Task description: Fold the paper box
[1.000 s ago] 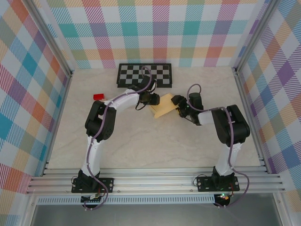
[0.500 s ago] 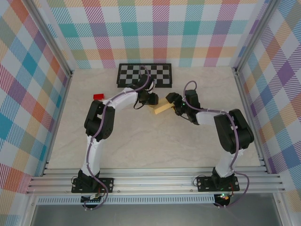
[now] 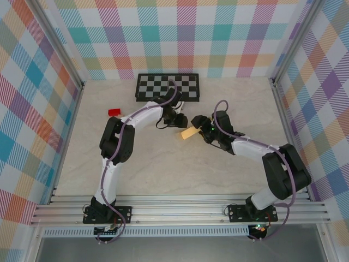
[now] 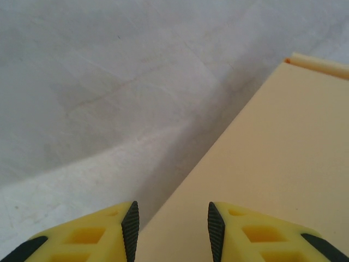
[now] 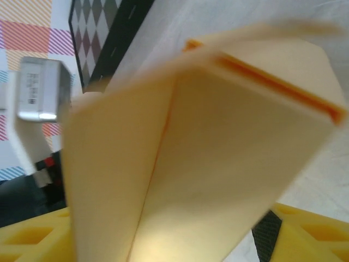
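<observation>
Pale marbled tabletop [image 3: 163, 169] beneath, right claw [image 3: 197, 126] clamping the paper box [image 3: 189, 134], left claw [image 4: 173, 232] parted over its panel, checkerboard [image 3: 188, 87] beyond, plaid walls [image 3: 185, 38] around.

Both arms share one build – the left arm [image 3: 143, 115] and the right arm [image 3: 252, 146] have glossy white link shells joined by rounded black joint housings, and each rises from a black base plate [image 3: 106, 212]. A thin purple cable [image 3: 175, 95] runs along the outside of each arm, bowing free in a loop near the wrist. A small green light [image 3: 257, 228] glows below the right arm's base. The left gripper [image 4: 173, 224] has bright yellow fingers [image 4: 82, 237] with rectangular cut-outs and black ribbed pads [image 4: 131, 225] on their inner faces – the right gripper [image 5: 163, 240] has the same yellow, cut-out fingers and a black pad
</observation>
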